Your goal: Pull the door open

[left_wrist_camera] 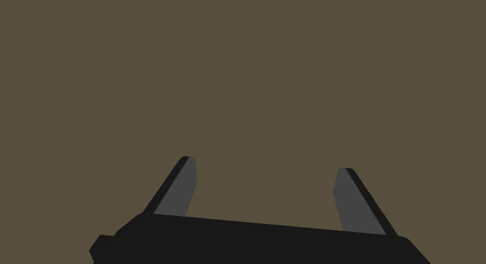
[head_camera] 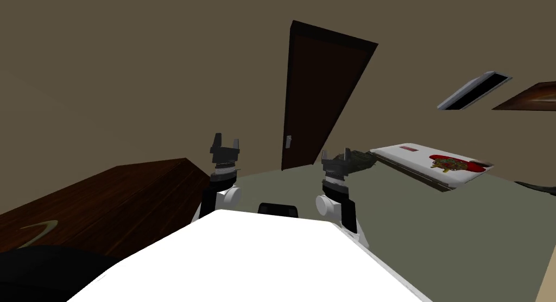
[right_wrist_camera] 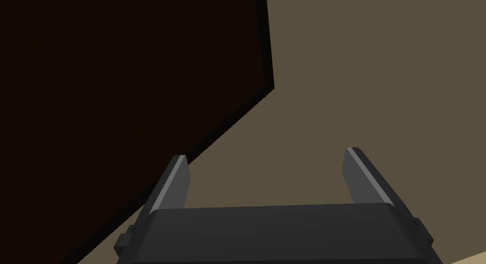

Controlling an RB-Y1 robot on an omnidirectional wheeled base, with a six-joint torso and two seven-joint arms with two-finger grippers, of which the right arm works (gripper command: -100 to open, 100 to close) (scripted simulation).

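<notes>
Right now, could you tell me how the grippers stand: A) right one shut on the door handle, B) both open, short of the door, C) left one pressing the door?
B: the left gripper and right gripper stand open and empty, with the door and handle farther ahead.

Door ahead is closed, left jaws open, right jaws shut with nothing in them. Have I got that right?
Not quite: the right gripper has its jaws open, not shut; the right wrist view shows it. The rest holds: the door is closed and the left gripper has open jaws.
</notes>
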